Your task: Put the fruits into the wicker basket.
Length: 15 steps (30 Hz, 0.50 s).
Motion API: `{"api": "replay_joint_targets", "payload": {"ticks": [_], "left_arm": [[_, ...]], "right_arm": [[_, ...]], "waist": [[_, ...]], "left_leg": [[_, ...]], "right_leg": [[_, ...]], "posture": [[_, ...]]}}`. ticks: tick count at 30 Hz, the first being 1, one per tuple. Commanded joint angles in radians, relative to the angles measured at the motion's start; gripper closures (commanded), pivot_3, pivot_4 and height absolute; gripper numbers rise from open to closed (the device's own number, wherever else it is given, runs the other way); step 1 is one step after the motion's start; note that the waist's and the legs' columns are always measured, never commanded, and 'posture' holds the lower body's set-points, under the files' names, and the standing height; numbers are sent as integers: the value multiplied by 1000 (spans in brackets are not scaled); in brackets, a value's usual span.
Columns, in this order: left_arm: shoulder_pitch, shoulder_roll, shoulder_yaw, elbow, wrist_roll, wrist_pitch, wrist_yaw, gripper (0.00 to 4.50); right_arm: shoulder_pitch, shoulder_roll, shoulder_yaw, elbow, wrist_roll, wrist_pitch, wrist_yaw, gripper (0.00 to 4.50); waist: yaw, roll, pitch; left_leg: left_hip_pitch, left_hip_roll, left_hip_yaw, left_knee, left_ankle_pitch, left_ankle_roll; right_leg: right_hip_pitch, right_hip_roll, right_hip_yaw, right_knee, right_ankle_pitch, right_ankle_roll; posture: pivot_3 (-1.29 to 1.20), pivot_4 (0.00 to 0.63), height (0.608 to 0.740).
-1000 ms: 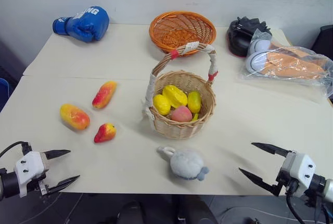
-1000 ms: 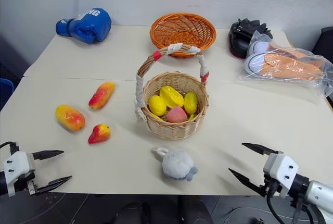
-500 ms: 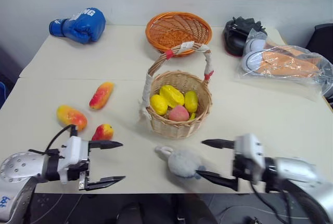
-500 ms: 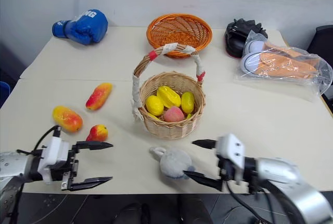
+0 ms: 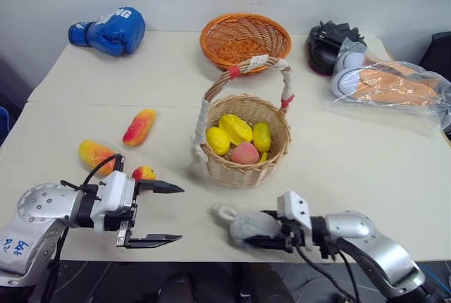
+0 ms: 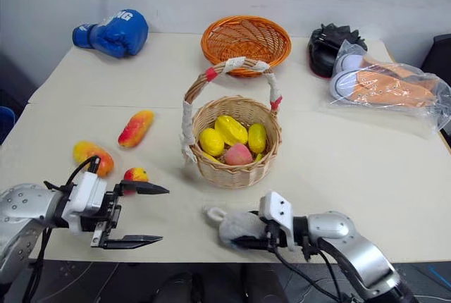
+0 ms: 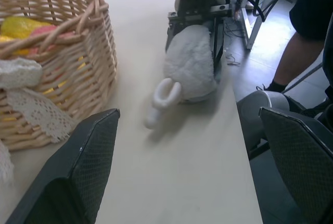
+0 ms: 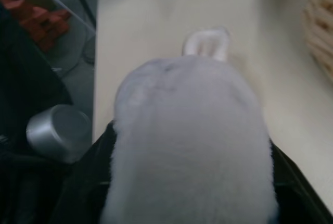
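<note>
My rig: silver rounded forearms, white wrist blocks, black cables, each gripper with two black pointed fingers.

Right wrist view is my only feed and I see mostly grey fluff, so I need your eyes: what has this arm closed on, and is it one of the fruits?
Observer: No fruit. The right gripper has its jaws closed on the grey plush toy, which lies near the table's front edge, in front of the wicker basket.
Operator: Where are the fruits, then?
Observer: An oblong fruit, a second oblong fruit and a small fruit lie on the table to the robot's left of the basket.
Operator: And the other arm?
Observer: The left gripper hangs just in front of the small fruit, jaws open with nothing between them.
</note>
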Motion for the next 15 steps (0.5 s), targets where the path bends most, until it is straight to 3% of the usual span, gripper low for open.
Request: {"api": "replay_joint_targets", "payload": {"ticks": [1,3,5,8,11,15], "left_arm": [[-24,-22,-27,4,-8,6,9,0],[-32,-58,-23,-13,-30,19,51,0],[-35,-96,-31,-25,-28,23,92,0],[-51,-139,-63,-21,-2,17,123,0],[-79,-153,-91,-9,11,16,125,0],[-122,-156,-108,38,26,13,117,0]], "right_arm": [[158,-73,-250,-158,272,143,-13,3157],[291,-108,-445,-205,369,195,-29,3326],[383,-102,-645,-153,353,171,-52,3326],[330,-74,-840,90,246,43,-130,3326],[142,-115,-846,418,70,-145,-197,3326],[-82,-150,-718,753,-133,-374,-200,3326]], "waist": [[10,4,3],[18,6,3],[22,3,2],[15,1,1],[7,0,2],[0,6,5]], "left_leg": [[-2,0,0,1,0,0],[-5,0,-2,6,-2,2],[-6,0,-4,8,-3,2],[-5,-1,-4,9,-3,4],[-3,-4,-1,9,-3,12],[-3,-9,0,7,2,16]], "right_leg": [[-1,0,0,0,0,0],[-2,0,0,2,-1,2],[-1,0,-1,1,-1,3],[2,0,0,-1,2,7],[4,-2,3,-3,7,9],[4,-3,8,-5,10,11]], "posture": [[0,150,740],[0,150,740],[0,150,740],[0,150,740],[0,150,740],[0,150,740]]}}
